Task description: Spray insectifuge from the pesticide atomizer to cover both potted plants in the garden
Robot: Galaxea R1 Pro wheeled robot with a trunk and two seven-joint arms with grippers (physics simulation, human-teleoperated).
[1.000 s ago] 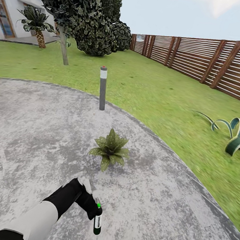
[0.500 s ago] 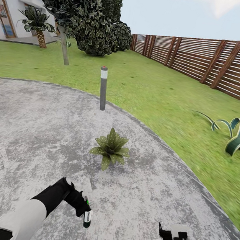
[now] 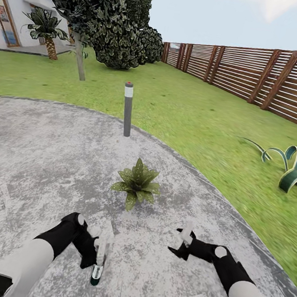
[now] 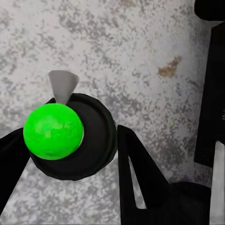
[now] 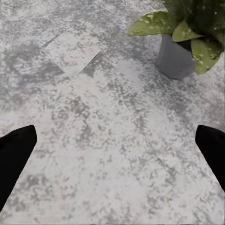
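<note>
On mottled grey paving, speckled pointed-leaf potted plant

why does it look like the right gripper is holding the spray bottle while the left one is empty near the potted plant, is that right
Not quite: the head view shows the left gripper holding the spray bottle, and the right gripper is the empty one, open, near the potted plant. The left wrist view shows the bottle's green end between the fingers.

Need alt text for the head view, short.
Left end effector holds the pesticide atomizer upright over round grey paving, right end effector empty beside it. A speckled potted plant sits just ahead, with a grey bollard, lawn and slat fence beyond.
</note>
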